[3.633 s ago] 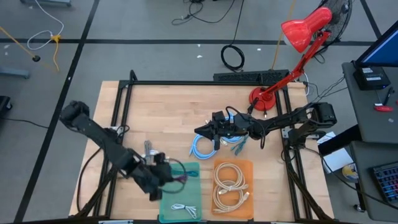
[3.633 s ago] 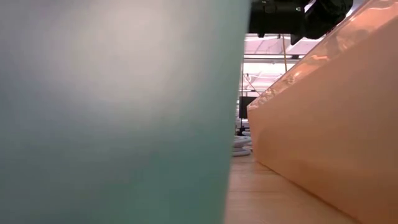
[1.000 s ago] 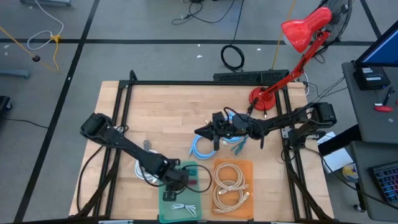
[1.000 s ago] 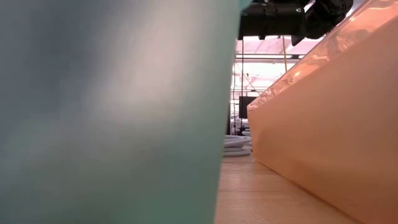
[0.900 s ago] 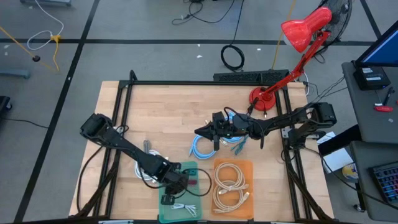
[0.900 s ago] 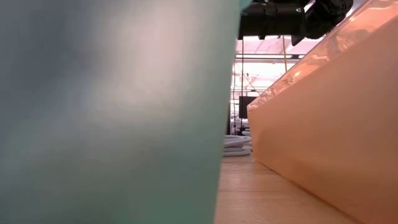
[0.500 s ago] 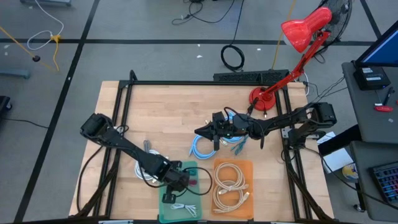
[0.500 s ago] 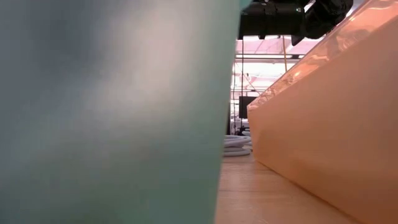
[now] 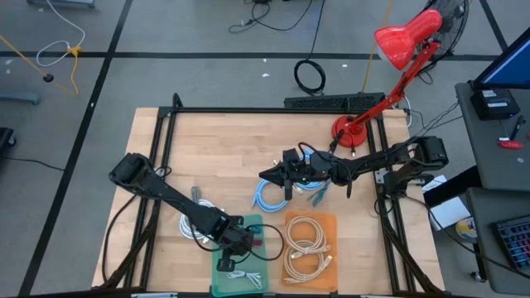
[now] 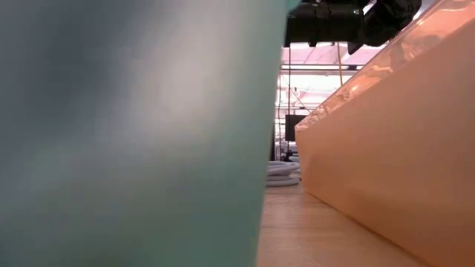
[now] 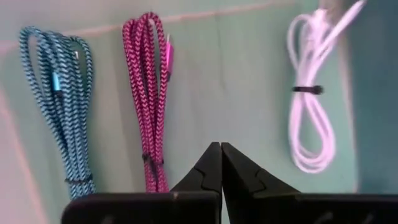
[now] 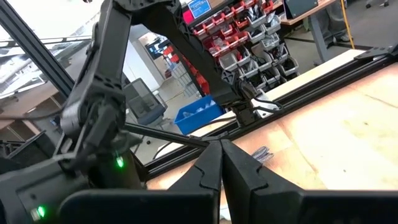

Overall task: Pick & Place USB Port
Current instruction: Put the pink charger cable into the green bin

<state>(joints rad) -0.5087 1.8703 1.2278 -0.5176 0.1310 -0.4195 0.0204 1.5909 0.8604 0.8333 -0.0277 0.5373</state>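
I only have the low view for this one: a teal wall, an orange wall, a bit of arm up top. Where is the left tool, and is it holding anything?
Observer: The left tool is over the teal tray, shut and empty.
Operator: What is in that tray?
Observer: Three tied cables lying apart: a blue cable, a pink cable and a white cable.
Operator: And the right tool?
Observer: The right tool is shut and empty, above the table's middle beside the loose light-blue cables.

Teal tray (image 11: 249, 74) w/ pink (image 11: 149, 93), blue zigzag (image 11: 59, 99) & white cables (image 11: 311, 112).
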